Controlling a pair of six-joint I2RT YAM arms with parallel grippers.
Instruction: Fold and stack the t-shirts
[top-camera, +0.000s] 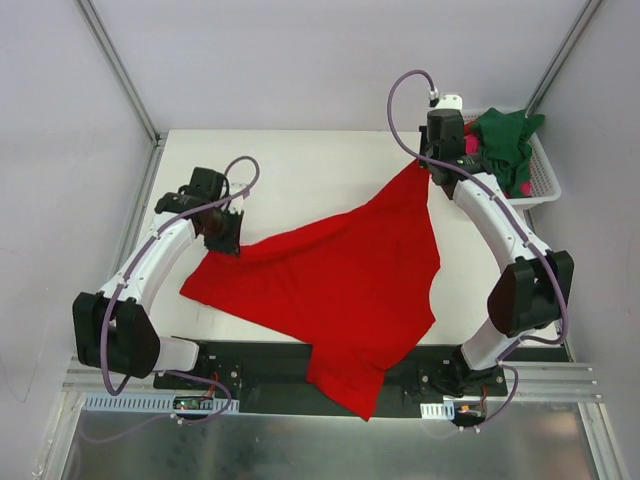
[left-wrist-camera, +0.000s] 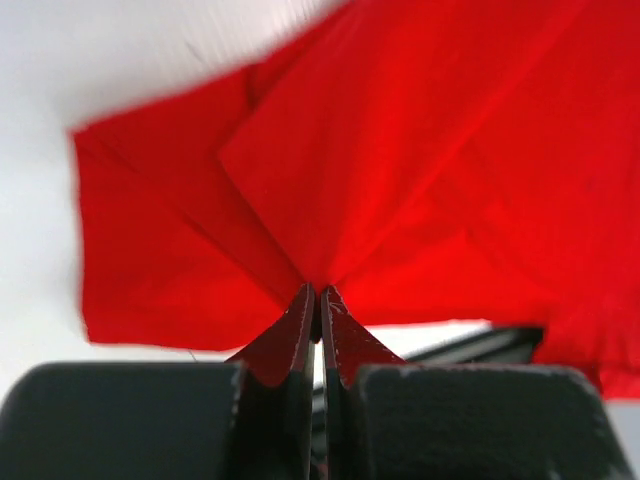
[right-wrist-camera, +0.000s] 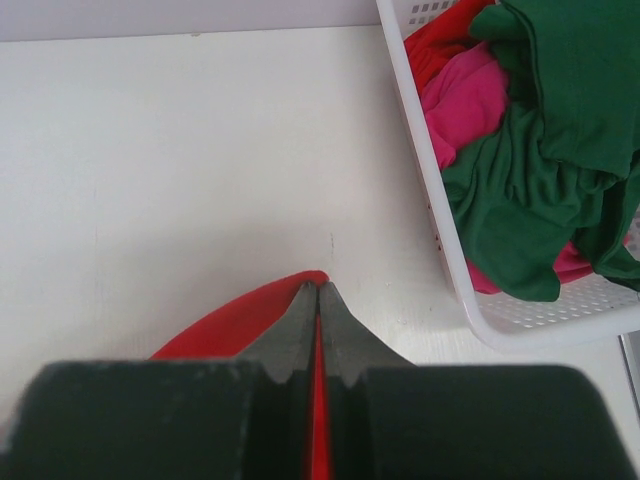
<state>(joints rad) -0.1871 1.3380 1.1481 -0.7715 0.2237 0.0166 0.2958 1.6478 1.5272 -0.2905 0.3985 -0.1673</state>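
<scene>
The bright red t-shirt (top-camera: 340, 285) is stretched across the table between both grippers, its lower part hanging over the near edge. My left gripper (top-camera: 228, 240) is shut on the shirt's left edge; in the left wrist view (left-wrist-camera: 318, 292) the red cloth (left-wrist-camera: 400, 170) fans out from the tips. My right gripper (top-camera: 432, 168) is shut on the shirt's far corner (right-wrist-camera: 275, 310), held well above the table. The dark green t-shirt (top-camera: 505, 135) and magenta-pink t-shirt (right-wrist-camera: 470, 95) lie crumpled in the basket.
A white slotted basket (top-camera: 545, 185) stands at the table's far right corner, close to my right gripper; its rim (right-wrist-camera: 430, 190) shows in the right wrist view. More red cloth (right-wrist-camera: 440, 35) lies in it. Metal frame posts stand at the back corners.
</scene>
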